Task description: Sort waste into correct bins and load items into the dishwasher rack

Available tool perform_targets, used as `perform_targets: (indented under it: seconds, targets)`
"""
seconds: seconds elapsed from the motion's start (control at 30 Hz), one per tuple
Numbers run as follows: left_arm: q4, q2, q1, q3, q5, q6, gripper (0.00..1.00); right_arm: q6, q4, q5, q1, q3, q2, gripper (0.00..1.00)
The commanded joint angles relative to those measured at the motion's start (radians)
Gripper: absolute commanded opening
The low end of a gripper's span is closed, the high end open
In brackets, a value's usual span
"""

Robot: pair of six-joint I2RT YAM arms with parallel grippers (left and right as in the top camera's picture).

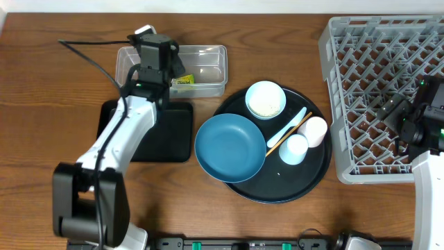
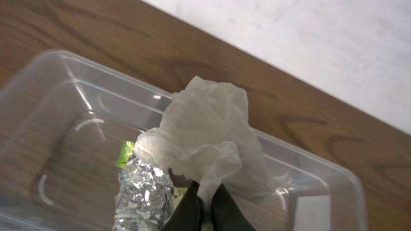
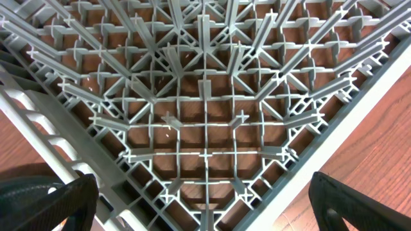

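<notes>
My left gripper (image 2: pixel 207 208) is shut on a crumpled white paper wad (image 2: pixel 205 138), held above the clear tub (image 2: pixel 58 96). Inside the tub lies a yellow-green wrapper (image 2: pixel 124 154) with crinkled silver foil (image 2: pixel 142 192). Overhead, the left gripper (image 1: pixel 158 66) hangs over the tub's (image 1: pixel 208 55) left half, beside the wrapper (image 1: pixel 184 81). My right gripper (image 3: pixel 204 205) stands open over the grey dishwasher rack (image 3: pixel 205 96), nothing between its fingers (image 3: pixel 45 199). The blue plate (image 1: pixel 229 147), a bowl (image 1: pixel 265 99) with rice, two cups (image 1: pixel 313 130), a spoon (image 1: pixel 288 125) and a stick (image 1: pixel 286 136) sit on the round black tray (image 1: pixel 312 182).
The shallow black rectangular tray (image 1: pixel 173 132) lies in front of the tub, partly under my left arm. The rack (image 1: pixel 381 90) fills the right side of the table, with the right gripper (image 1: pixel 397 111) over its near right part. A black cable (image 1: pixel 90 55) trails at the back left.
</notes>
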Motion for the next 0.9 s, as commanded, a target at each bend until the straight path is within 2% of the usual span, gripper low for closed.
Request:
perform_targets:
  seconds: [0.0,0.03,0.07,0.1,0.17,0.27,0.3,0.43,0.6,0.7,0.73,0.87]
  targets:
    - [0.014,0.029,0.005,0.002,-0.008,-0.010,0.06,-0.007,-0.002,0.003,-0.006,0.014,0.000,0.99]
    - [0.015,0.035,0.005,0.002,-0.008,-0.010,0.09,-0.007,-0.002,0.003,-0.006,0.014,0.000,0.99]
    - [0.019,0.038,0.005,0.002,-0.009,-0.010,0.24,-0.007,-0.002,0.003,-0.006,0.014,0.000,0.99]
    - [0.022,0.039,0.005,0.002,-0.009,-0.009,0.31,-0.007,-0.002,0.003,-0.006,0.015,0.000,0.99]
    - [0.026,0.039,0.005,0.002,-0.009,-0.009,0.36,-0.007,-0.002,0.003,-0.006,0.015,0.000,0.99]
    - [0.028,0.039,0.005,0.002,-0.008,-0.009,0.54,-0.007,-0.002,0.003,-0.006,0.014,0.000,0.99]
    - [0.027,0.038,0.005,0.002,-0.008,-0.010,0.58,-0.007,-0.002,0.003,-0.006,0.014,0.000,0.99]
    - [0.015,0.014,-0.005,0.002,-0.008,-0.008,0.58,-0.007,-0.002,0.003,-0.006,0.015,0.000,0.99]
    - [-0.013,-0.099,-0.048,0.002,-0.008,0.034,0.61,-0.007,-0.002,0.003,-0.006,0.014,0.000,0.99]
    - [-0.110,-0.203,-0.092,0.002,-0.008,0.037,0.68,-0.007,-0.002,0.003,-0.006,0.014,0.000,0.99]
    - [-0.161,-0.239,-0.108,0.002,-0.008,0.037,0.74,-0.007,-0.002,0.003,-0.006,0.014,0.000,0.99]
    - [-0.375,-0.352,-0.174,0.002,-0.008,0.036,0.79,-0.007,-0.002,0.003,-0.006,0.015,0.000,0.99]
